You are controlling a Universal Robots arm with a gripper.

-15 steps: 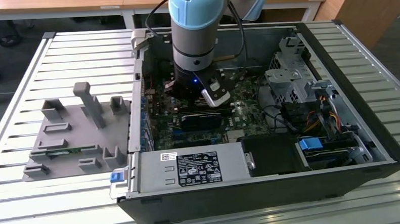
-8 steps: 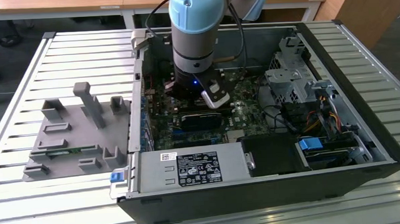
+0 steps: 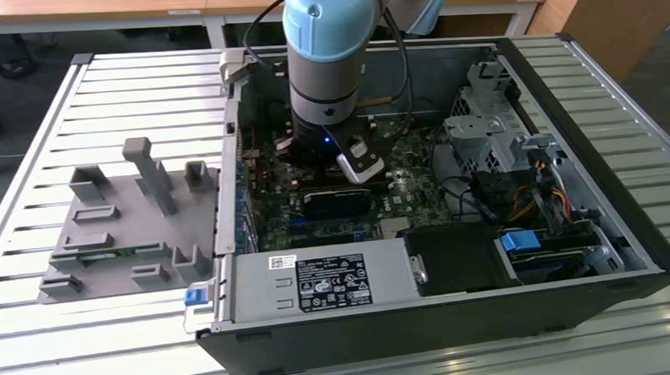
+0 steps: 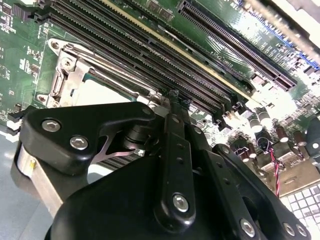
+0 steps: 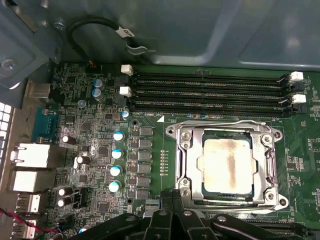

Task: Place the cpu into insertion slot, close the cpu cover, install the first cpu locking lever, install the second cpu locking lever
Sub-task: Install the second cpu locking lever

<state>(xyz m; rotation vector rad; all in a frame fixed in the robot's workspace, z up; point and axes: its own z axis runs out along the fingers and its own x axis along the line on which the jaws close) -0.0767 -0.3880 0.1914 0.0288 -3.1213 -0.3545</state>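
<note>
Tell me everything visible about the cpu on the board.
The cpu is a small flat square chip with a silvery-beige, slightly smeared metal top. It lies flat in the insertion slot, and the silver cpu cover is closed around it, framing its top. The tool's black links sit just beside the slot, not touching the chip.

Open computer case (image 3: 609, 252) lies on a slatted table (image 3: 105, 104). Grey fixture (image 3: 122, 226) sits beside it, at the exterior view's left. Four memory slots (image 5: 210, 92) run alongside the motherboard (image 5: 100, 150) capacitors (image 5: 116, 170).
</note>
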